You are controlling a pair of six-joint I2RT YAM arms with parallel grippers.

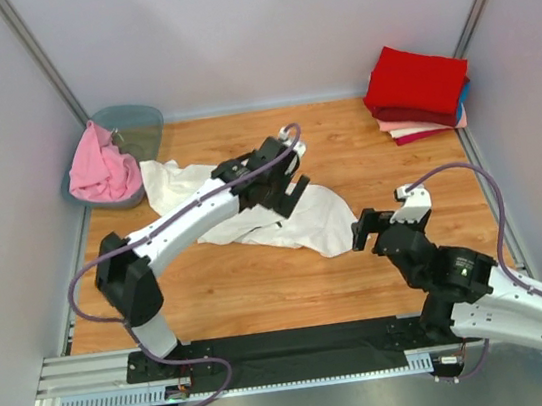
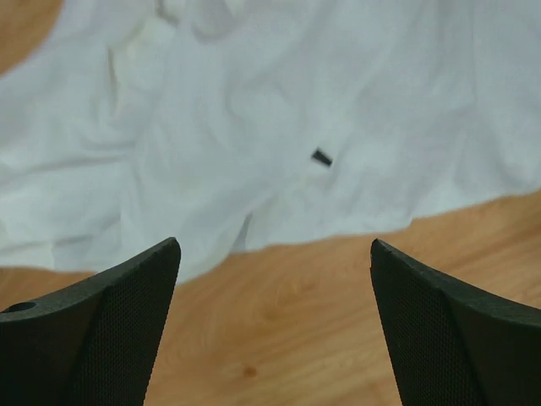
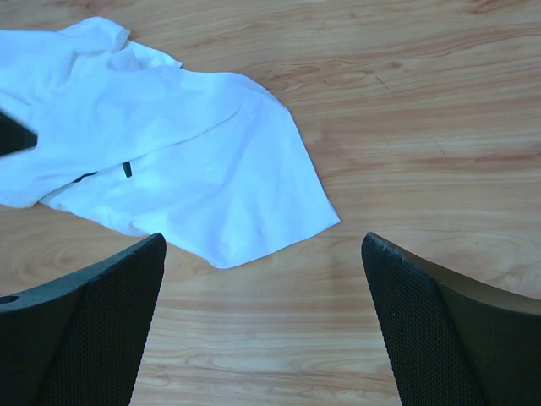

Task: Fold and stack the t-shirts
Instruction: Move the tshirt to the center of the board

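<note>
Left tool spread above crumpled white t-shirt, holding nothing; right tool spread over wooden desk, just right of it.

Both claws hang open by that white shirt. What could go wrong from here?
The white shirt lies crumpled, so the left gripper may pinch several layers and fold it crooked. Its far end lies by the tub; pulling could drag the pink shirt along.

No legible text; tag on white t-shirt seemingly too small.
</note>
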